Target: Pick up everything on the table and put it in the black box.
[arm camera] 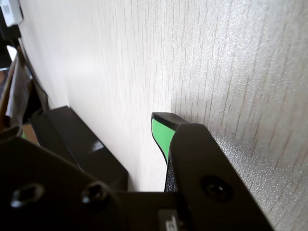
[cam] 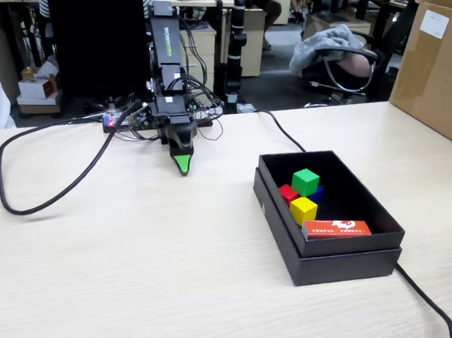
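Four cubes [cam: 304,197] inside the box [cam: 344,260], card [cam: 337,228] in front of them, arm at left

The light beige wood table [cam: 163,274] is bare and open across its middle and near edge. The shallow black cardboard box [cam: 336,260] blocks the right side. Thick black cables [cam: 28,200] loop by the left edge.
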